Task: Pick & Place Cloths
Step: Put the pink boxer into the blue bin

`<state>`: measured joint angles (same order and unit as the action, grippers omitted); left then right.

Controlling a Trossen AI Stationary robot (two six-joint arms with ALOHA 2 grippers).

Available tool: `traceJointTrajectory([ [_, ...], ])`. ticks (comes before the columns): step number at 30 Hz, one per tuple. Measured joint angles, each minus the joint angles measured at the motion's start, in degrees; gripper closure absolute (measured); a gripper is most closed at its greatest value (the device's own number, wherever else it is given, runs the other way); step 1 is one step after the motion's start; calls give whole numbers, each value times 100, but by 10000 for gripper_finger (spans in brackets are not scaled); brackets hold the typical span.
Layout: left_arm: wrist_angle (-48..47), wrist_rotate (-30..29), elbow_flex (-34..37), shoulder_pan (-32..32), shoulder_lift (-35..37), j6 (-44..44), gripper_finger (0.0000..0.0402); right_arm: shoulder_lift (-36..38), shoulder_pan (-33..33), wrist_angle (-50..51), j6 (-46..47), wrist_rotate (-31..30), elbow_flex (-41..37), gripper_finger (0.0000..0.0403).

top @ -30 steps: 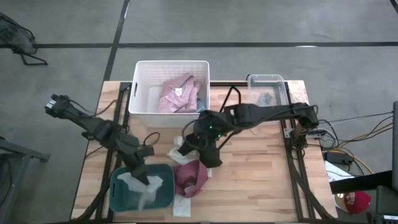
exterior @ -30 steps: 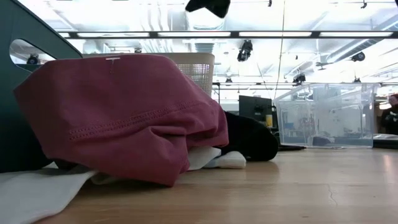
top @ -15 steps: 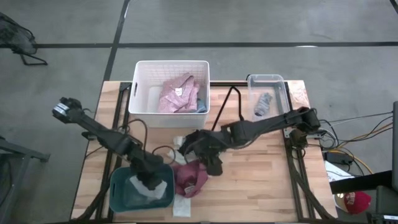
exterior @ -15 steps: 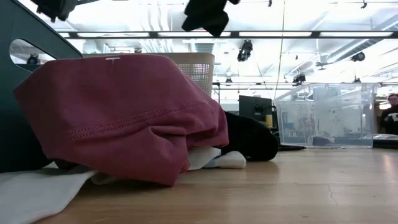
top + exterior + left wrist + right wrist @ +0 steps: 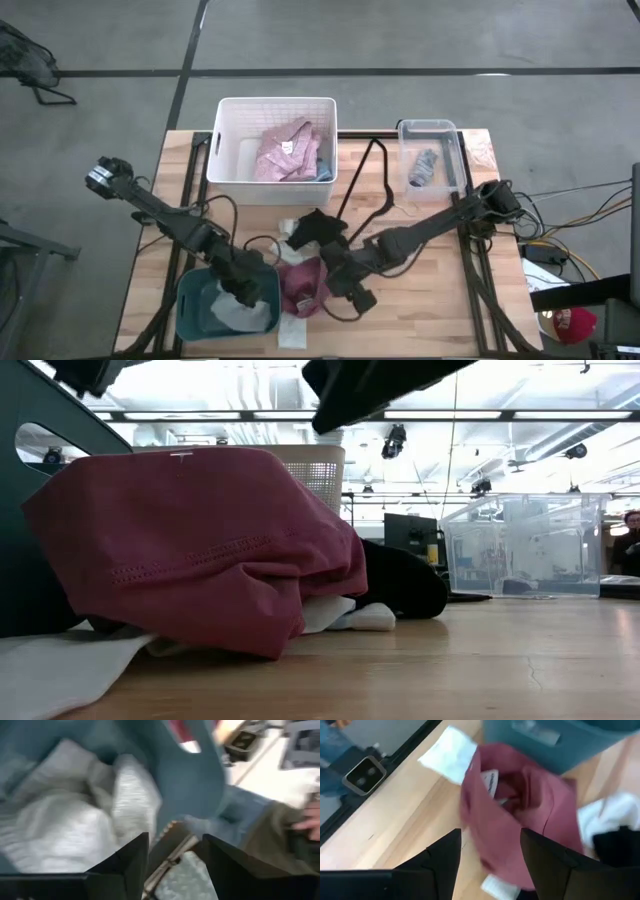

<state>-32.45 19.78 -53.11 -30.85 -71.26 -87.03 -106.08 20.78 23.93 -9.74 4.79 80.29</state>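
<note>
apparently both grippers gape: left gripper (image 5: 172, 852) over teal bin (image 5: 195, 300), right gripper (image 5: 490, 847) over maroon piece (image 5: 520, 835).

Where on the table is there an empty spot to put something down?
Bare wood lies on the table at its front right, between the right arm and the front edge. A smaller patch lies between the white basket and the teal bin. It is crowded around the maroon piece, black piece and hanger, where the right gripper hovers.
</note>
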Motion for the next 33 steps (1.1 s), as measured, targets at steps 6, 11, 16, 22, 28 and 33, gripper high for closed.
traceJointTrajectory([
  [6, 759, -462, -1, -1, 329, -194, 211, -18, 107, -718, -15, -392, -115, 195],
  [11, 1440, -1757, -1, 4, 643, 50, 211, -260, 98, -813, 367, -303, -102, 200],
  [16, 2156, -2904, -23, -2, 855, 638, 211, -826, 91, -745, 861, 67, -111, 206],
  [22, 3158, -3501, -25, -2, 948, 1567, 211, -1468, 99, 127, 2134, 145, 210, 248],
  [28, 3441, -3520, -25, -5, 941, 2074, 211, -1652, 87, 571, 2818, 420, 589, 379],
  [33, 3439, -3423, -25, -7, 941, 2646, 211, -1220, 74, 749, 3346, 254, 884, 392],
])
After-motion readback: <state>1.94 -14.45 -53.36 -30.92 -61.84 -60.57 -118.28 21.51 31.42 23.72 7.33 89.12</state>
